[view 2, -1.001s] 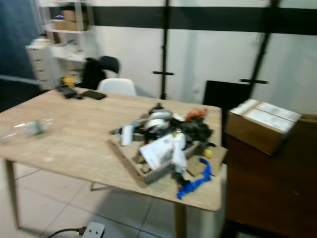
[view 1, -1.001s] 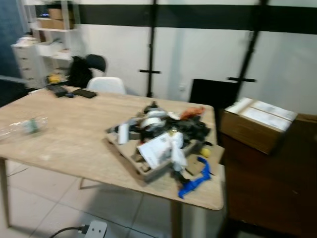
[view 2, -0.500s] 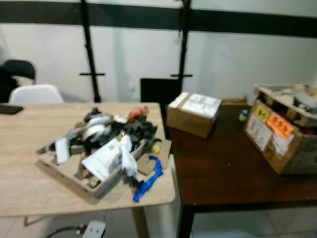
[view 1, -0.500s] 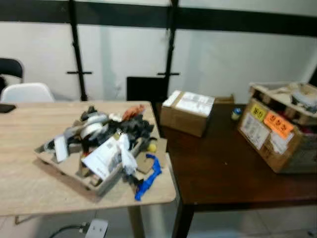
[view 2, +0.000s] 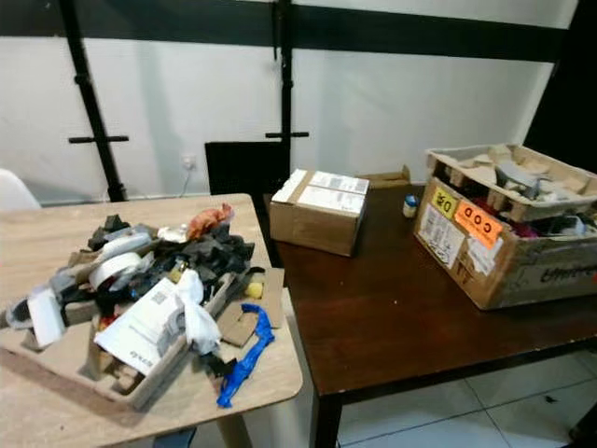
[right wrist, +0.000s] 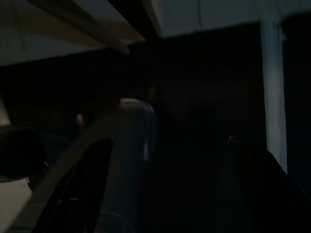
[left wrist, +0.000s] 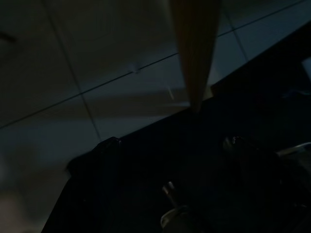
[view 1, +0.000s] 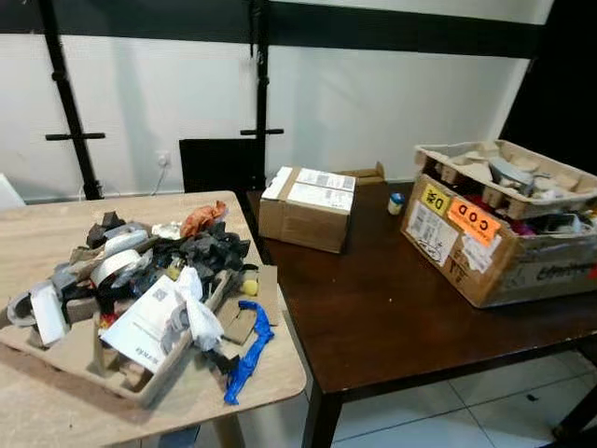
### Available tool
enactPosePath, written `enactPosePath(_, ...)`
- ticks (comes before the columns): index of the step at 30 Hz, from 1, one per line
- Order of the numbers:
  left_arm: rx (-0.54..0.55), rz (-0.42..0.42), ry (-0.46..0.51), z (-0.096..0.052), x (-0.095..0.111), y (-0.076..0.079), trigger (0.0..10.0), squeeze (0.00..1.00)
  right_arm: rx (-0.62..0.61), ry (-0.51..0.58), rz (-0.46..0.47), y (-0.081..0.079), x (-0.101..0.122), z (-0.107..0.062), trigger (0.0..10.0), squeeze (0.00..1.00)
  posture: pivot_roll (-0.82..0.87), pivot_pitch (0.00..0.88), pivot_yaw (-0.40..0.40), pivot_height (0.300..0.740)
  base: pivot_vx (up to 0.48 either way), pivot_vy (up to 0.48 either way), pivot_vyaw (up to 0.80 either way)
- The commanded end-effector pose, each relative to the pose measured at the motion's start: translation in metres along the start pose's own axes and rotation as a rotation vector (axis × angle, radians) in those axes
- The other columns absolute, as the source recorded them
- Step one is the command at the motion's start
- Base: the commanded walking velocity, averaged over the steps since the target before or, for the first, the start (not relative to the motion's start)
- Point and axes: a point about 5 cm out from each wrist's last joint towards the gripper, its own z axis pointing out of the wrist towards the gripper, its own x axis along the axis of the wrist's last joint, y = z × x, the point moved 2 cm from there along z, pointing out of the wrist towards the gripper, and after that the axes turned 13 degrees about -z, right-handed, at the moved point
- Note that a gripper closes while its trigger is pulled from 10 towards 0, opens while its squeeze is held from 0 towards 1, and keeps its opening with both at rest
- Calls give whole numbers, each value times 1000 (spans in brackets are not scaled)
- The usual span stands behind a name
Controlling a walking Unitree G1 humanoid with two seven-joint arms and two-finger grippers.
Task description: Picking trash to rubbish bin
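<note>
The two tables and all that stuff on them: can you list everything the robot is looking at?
light wooden table: one, left
trash pile: one, mixed colours, on a cardboard tray on that table
blue strip: one, at the pile's right edge
dark brown table: one, right
closed cardboard box: one, brown, on the dark table's far left
open cardboard box: one, brown with orange and yellow stickers, far right, full of scraps
black stands: two, against the white wall

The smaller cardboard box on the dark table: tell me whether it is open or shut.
Shut. The smaller cardboard box has its top flaps lying flat and closed, with white labels across them, on the dark table.
</note>
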Motion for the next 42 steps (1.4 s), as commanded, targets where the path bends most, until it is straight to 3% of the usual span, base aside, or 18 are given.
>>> enactPosePath(1,46,28,-95,-3,-18,-9,10000,0,25,7,-65,-3,2,0,10000,0,80,0,-32,740,0,0,0)
enactPosePath(4,108,89,-214,-9,-38,-21,10000,0,55,5,-180,-9,4,1,10000,0,87,0,-41,740,0,0,0)
enactPosePath(6,120,97,-221,-11,-41,-25,10000,0,67,7,-202,-11,5,1,10000,0,96,0,-53,740,0,0,0)
enactPosePath(10,177,-1,-156,-16,-37,-41,10000,0,103,48,-219,-24,15,3,10000,0,176,0,-105,740,0,0,0)
enactPosePath(14,184,-16,-125,-18,-34,-46,10000,0,119,54,-230,-30,18,4,10000,0,225,0,-126,740,0,0,0)
enactPosePath(17,171,-16,-82,-18,-26,-50,10000,0,109,68,-158,-33,26,5,10000,0,234,0,-115,740,0,0,0)
enactPosePath(22,141,12,-73,-16,-17,-47,10000,0,93,80,-87,-33,29,5,10000,0,207,0,-80,740,0,0,0)
enactPosePath(27,94,52,-58,-7,1,-31,10000,0,40,68,42,-21,18,4,10000,0,175,0,-31,740,0,0,0)
enactPosePath(36,35,90,-62,-3,8,-19,10000,0,-2,75,108,-11,12,2,10000,0,124,0,15,740,0,0,0)
enactPosePath(42,49,-13,-55,-1,6,-16,10000,0,-8,78,102,-7,13,2,10000,0,102,0,4,740,0,-114,0)
